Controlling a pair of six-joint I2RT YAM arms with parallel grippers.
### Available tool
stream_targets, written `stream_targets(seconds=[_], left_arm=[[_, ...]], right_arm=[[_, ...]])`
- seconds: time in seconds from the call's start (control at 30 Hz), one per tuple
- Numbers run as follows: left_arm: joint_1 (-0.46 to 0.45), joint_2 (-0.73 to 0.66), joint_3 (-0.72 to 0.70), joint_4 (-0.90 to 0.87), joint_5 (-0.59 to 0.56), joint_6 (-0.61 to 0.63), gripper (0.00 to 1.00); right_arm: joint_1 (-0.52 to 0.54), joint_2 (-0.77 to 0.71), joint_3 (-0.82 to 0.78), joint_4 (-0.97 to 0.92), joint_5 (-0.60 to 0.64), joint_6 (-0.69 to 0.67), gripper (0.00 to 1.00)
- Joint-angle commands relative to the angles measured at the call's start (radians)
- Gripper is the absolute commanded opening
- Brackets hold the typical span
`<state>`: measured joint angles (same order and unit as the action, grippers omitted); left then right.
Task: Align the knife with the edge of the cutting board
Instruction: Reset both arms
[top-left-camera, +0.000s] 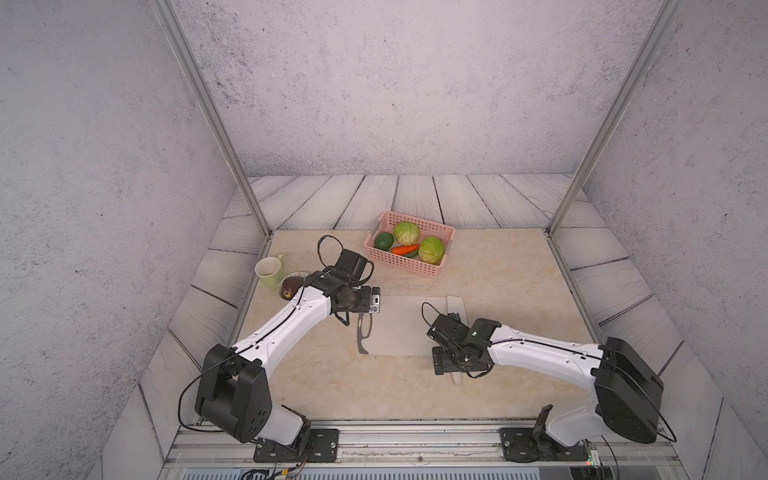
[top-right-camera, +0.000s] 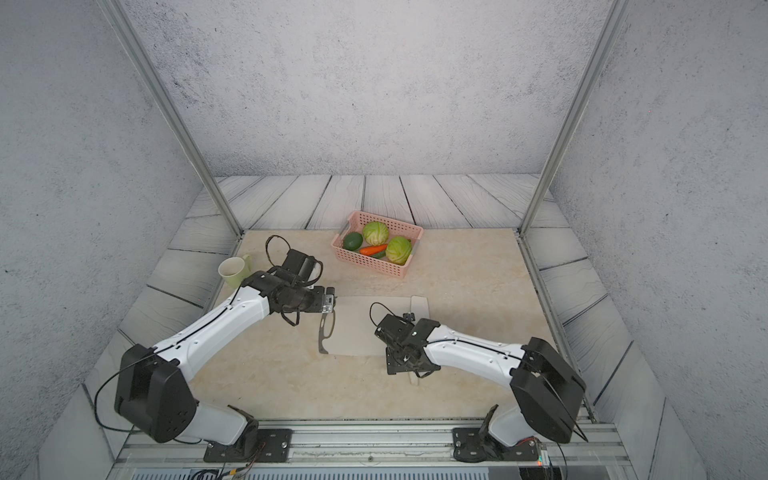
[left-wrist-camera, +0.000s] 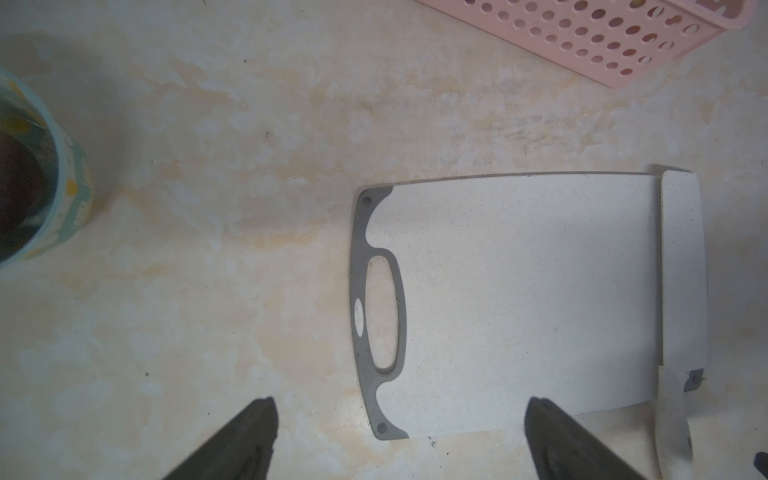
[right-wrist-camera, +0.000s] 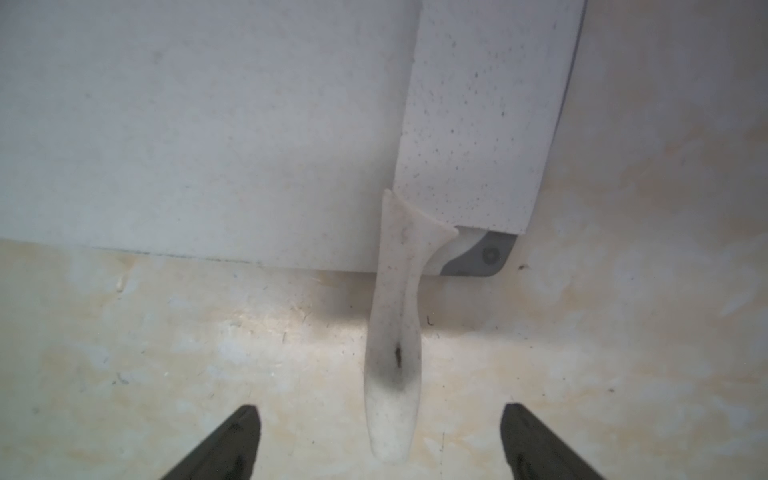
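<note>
Both grippers have their jaws spread wide and hold nothing. The right gripper (right-wrist-camera: 380, 407) straddles the handle of the knife (right-wrist-camera: 478, 124) without touching it, and the left gripper (left-wrist-camera: 401, 401) hangs over the board (left-wrist-camera: 519, 291) at its cutout end. The knife's blade lies flat on the board along the end opposite the cutout, close to parallel with that rim. Its handle juts past the near edge over the table (top-left-camera: 498, 270). In both top views the right wrist covers most of the knife. Beyond the board, well apart, sits a pink basket (top-left-camera: 399, 259) of vegetables (top-left-camera: 406, 232). A mug (top-left-camera: 269, 272) and a bowl (left-wrist-camera: 75, 195) stand at the table's left edge, behind the left arm.
</note>
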<state>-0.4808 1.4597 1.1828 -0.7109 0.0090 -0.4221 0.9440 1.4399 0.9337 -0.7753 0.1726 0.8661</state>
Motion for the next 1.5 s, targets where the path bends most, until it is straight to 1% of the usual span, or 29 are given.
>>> stream_targets(seconds=[0.0, 0.27, 0.47, 0.73, 0.93, 1.03, 1.17, 1.3, 1.4, 1.47], left_arm=[[-0.009, -0.004, 0.022, -0.022, -0.02, 0.011, 0.98], [-0.008, -0.032, 0.014, -0.012, -0.046, 0.008, 0.98], [-0.008, -0.083, -0.007, 0.012, -0.1, -0.003, 0.98], [-0.006, -0.219, -0.081, 0.1, -0.22, -0.007, 0.98], [0.006, -0.306, -0.145, 0.168, -0.3, 0.018, 0.98], [0.024, -0.326, -0.164, 0.193, -0.321, 0.033, 0.98], [0.074, -0.361, -0.205, 0.245, -0.329, 0.047, 0.98], [0.149, -0.4, -0.253, 0.303, -0.315, 0.045, 0.98], [0.193, -0.409, -0.278, 0.34, -0.315, 0.055, 0.98], [0.237, -0.409, -0.298, 0.369, -0.305, 0.057, 0.98]], right_arm=[[-0.028, -0.058, 0.039, -0.057, 0.008, -0.05, 0.99], [-0.158, -0.206, 0.065, -0.081, -0.045, -0.133, 0.99], [-0.312, -0.283, 0.069, -0.089, -0.136, -0.211, 0.99], [-0.492, -0.307, 0.117, -0.108, -0.224, -0.313, 0.99], [-0.635, -0.306, 0.129, -0.076, -0.273, -0.36, 0.99], [-0.708, -0.308, 0.114, -0.037, -0.295, -0.37, 0.99], [-0.803, -0.303, 0.088, 0.024, -0.321, -0.379, 0.99], [-0.875, -0.287, 0.057, 0.096, -0.271, -0.396, 0.99], [-0.954, -0.264, 0.024, 0.166, -0.269, -0.396, 0.99], [-1.012, -0.248, 0.007, 0.209, -0.273, -0.388, 0.99]])
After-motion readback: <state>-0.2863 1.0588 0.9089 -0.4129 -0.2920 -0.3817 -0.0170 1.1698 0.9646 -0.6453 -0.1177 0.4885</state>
